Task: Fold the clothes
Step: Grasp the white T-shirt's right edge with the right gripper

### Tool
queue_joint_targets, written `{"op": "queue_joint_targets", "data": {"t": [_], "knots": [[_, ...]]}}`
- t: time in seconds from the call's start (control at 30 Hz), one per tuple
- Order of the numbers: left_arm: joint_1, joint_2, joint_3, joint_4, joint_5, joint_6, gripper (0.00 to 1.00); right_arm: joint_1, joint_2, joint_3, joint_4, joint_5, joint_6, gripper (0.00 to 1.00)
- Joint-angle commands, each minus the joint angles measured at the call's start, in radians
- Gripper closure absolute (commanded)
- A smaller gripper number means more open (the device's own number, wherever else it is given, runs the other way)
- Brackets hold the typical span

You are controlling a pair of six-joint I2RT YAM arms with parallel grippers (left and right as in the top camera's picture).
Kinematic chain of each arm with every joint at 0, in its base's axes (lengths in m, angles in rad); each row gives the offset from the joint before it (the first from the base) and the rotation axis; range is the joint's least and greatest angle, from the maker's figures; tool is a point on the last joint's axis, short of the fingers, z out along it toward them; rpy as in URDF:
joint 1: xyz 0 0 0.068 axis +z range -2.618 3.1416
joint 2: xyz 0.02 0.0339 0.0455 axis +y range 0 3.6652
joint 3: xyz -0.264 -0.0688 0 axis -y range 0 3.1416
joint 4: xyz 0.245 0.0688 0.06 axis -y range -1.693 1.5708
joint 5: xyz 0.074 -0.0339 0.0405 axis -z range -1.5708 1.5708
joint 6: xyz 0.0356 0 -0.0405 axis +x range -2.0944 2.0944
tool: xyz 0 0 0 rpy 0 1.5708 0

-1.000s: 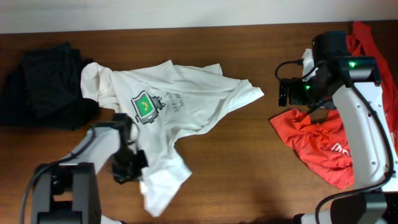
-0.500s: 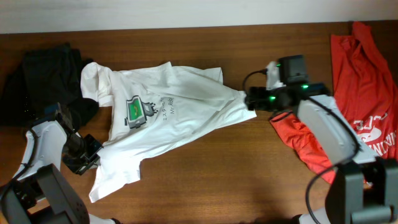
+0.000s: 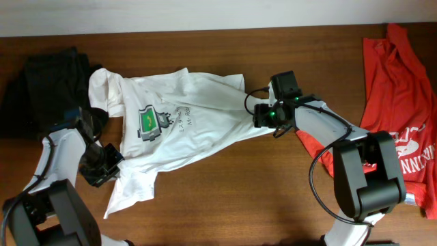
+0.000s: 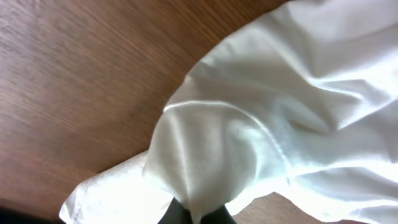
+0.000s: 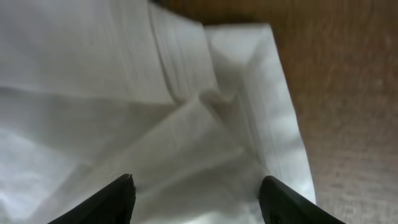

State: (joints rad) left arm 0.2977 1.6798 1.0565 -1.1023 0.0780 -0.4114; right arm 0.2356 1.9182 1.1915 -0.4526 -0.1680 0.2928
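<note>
**Item 1. White shirt** [image 3: 198, 116]: lies crumpled mid-bench, one layer thrown over another. The green-and-grey print [image 3: 151, 121] faces up near its left end. A tail of cloth trails toward the near edge.

**Item 2. Red shirt** [image 3: 392, 82]: far right of the bench [image 3: 273, 198], spread loosely, partly under the right arm. Not being handled.

**Item 3. Black clothes** [image 3: 41, 96]: heaped at the far left, touching the white shirt's left end.

**Item 4. Left pincer** [image 3: 102, 167]: pressed together on a bunched edge of the white shirt at its near-left side. The wrist view shows cloth rising out of the closed tips [image 4: 198, 216].

**Item 5. Right pincer** [image 3: 261, 115]: at the white shirt's right end, tips spread either side of a layered corner [image 5: 199, 196]. Nothing is gripped yet.

**Step in hand (judged):** flattening the white shirt, with one end taken and the other about to be taken. No fold is made.

**Next move calls for:** the right pincer to close on that corner, catching all the layers and not just the top one. Both arms then draw apart to pull the cloth smooth on the bench.
</note>
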Motion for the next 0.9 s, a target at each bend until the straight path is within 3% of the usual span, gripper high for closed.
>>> {"op": "queue_joint_targets", "data": {"t": [0.0, 0.23, 0.43, 0.77, 0.87], "knots": [[-0.021, 0.011, 0.008, 0.003, 0.012, 0.006, 0.99, -0.002, 0.001, 0.005, 0.045, 0.026, 0.016, 0.29], [-0.027, 0.011, 0.008, 0.006, 0.011, 0.006, 0.99, 0.001, 0.002, 0.005, 0.098, 0.023, 0.015, 0.3], [-0.027, 0.011, 0.008, 0.009, 0.011, 0.006, 0.99, 0.001, 0.003, 0.005, 0.108, 0.035, 0.016, 0.4], [-0.027, 0.011, 0.008, 0.01, 0.011, 0.006, 0.99, 0.001, 0.059, 0.003, 0.128, 0.034, 0.016, 0.41], [-0.027, 0.011, 0.008, 0.013, 0.011, 0.006, 0.99, 0.001, 0.06, 0.003, 0.132, 0.034, 0.016, 0.49]]}}
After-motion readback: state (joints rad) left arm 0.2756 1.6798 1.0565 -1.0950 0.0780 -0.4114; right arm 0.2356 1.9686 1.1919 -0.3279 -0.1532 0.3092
